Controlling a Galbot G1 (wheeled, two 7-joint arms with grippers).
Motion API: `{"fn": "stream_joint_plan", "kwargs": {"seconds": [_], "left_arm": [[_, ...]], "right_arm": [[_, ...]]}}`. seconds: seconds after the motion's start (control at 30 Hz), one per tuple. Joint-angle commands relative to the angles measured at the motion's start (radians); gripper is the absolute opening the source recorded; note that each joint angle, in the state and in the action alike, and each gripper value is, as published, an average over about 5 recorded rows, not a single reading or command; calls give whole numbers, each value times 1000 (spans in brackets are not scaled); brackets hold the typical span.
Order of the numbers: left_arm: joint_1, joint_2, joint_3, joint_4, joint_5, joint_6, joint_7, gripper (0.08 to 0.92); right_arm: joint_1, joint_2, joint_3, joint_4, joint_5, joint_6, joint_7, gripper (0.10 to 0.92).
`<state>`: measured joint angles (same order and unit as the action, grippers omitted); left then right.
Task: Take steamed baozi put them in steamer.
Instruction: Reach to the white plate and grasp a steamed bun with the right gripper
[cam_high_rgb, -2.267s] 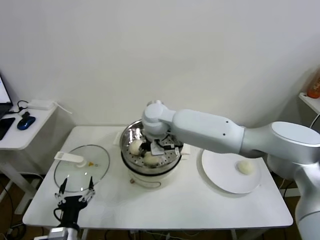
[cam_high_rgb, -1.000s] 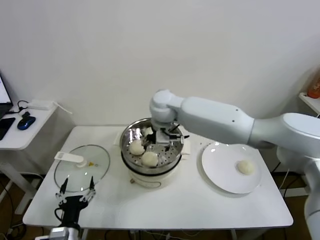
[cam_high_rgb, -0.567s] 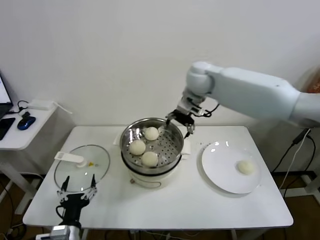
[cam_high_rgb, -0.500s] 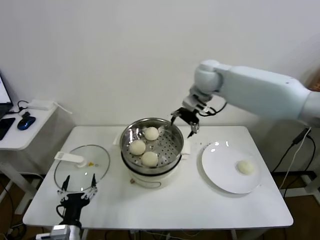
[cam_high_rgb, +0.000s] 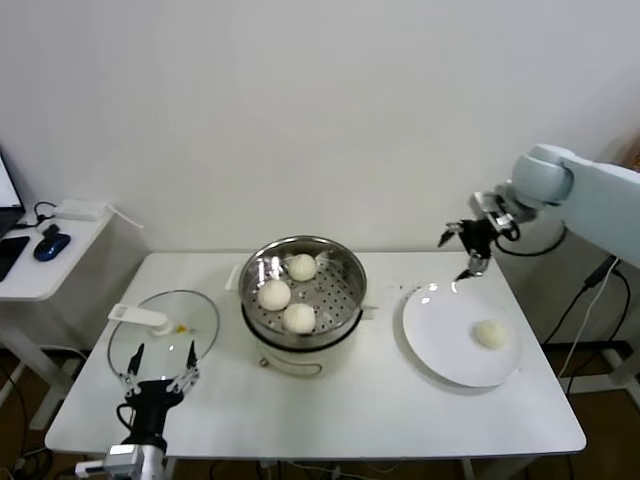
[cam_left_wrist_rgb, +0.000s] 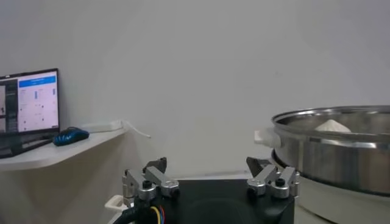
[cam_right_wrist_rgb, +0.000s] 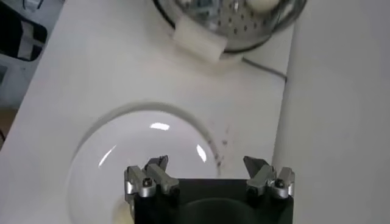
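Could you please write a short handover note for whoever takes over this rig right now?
Right gripper: jaws open, empty, in the air above the far edge of the white plate.
Left gripper: jaws open, empty, held raised at the table's near left edge by the glass lid.
Steamer: mid-table, uncovered, holding three baozi on its perforated floor.
Done: three of the four buns are in the steamer.
Left: the last baozi sits on the plate, to the right of the steamer; it looks like the right gripper's next pick, then place it in the steamer.
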<state>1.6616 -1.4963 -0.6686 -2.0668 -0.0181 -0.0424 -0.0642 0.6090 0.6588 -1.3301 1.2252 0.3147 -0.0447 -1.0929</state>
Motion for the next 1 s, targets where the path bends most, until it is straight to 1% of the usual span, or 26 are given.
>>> {"fn": "stream_joint_plan", "kwargs": {"seconds": [0.03,0.1,0.23,0.3,0.77,1.0], "left_arm": [[-2,0,-1,3,1,-3,1,823],[-1,-1,-2,4,1,-4,1,823],[3,-2,-4,6,3,-5,1,823],[4,-1,-6,6,5,-5,1,823],[3,2,-12,19,8,-2,-1,823],[-1,2,-13,22,9,0,-2,823]], "right_arm": [[-377,-135,295,-73,-240,-18,5,823],[-433,-122,341,-96,-298,11,-1,823],[-551,-81,467,-154,-499,97,-18,823],[-592,-64,510,-176,-556,112,-22,823],[-651,37,592,-316,-537,65,-21,823],[-657,74,598,-344,-536,65,-22,823]]}}
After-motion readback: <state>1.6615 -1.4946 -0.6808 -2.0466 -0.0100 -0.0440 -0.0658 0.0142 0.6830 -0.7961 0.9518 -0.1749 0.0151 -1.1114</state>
